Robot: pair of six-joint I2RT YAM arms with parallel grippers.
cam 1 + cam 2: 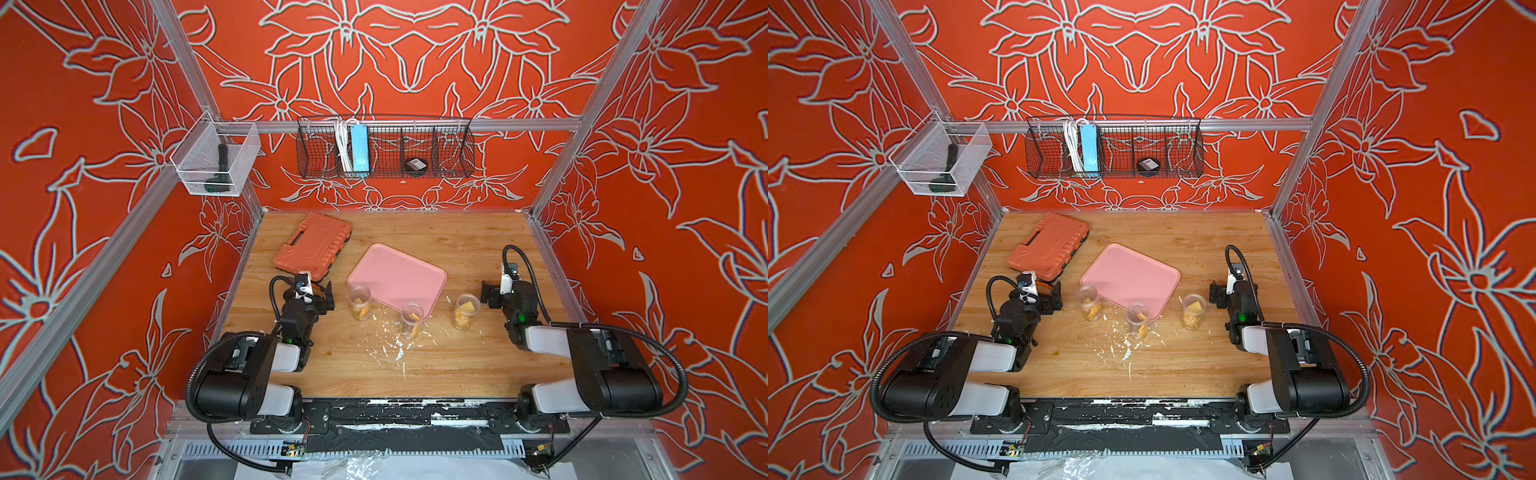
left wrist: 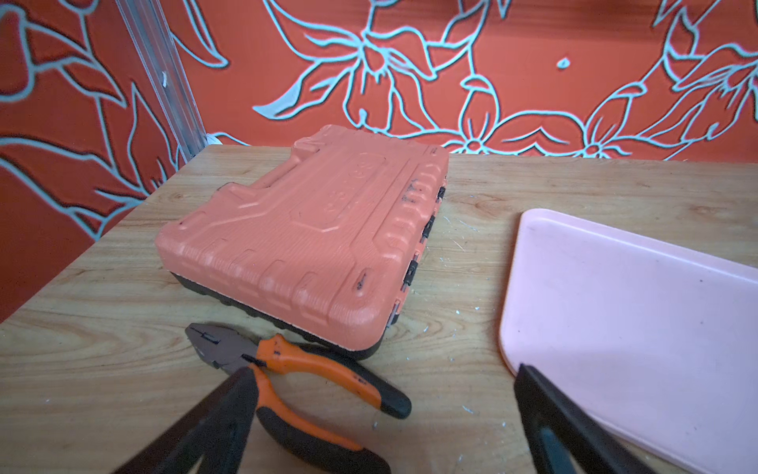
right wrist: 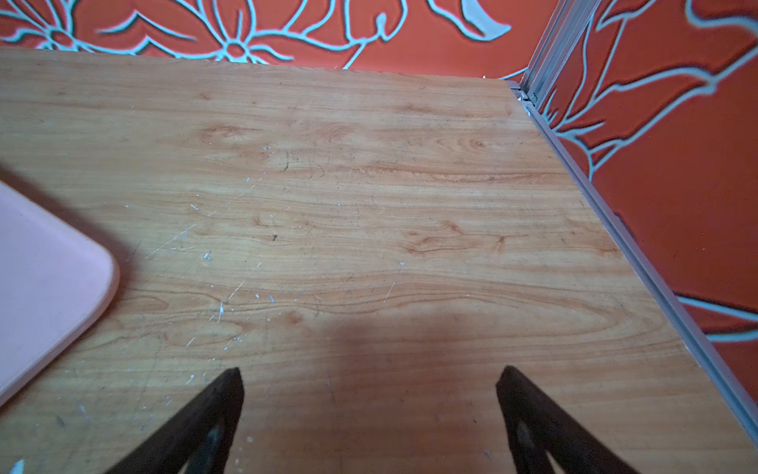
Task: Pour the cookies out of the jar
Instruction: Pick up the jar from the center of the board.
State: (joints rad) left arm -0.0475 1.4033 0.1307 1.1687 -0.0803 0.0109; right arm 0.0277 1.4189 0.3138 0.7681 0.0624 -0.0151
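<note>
Top views: three clear jars are seen upright on the surface [image 1: 457,365], each w/ cookies [image 1: 467,307] inside. None is tipped, so pouring is judged not begun. L jar [image 1: 360,304] stands just beside the L jaws, on their inboard side. R jar [image 1: 466,312] likewise stands just inboard of the R jaws. Mid jar [image 1: 412,320] sits approx. midway btwn the two pairs, by the near corner of the pink tray [image 1: 399,270]. Long axes are vertical, so a side-on grasp is prob. called for. Both pairs of jaws are spread wide, w/ nothing held. No jar is caught in either wrist view: the jaws are pointed fwd past them, so an inward turn would be needed first. Pliers [image 2: 295,361] lie right under the L jaws, w/ the tool case [image 2: 303,238] beyond. White crumbs [image 1: 395,347] are scattered by the mid jar.
</note>
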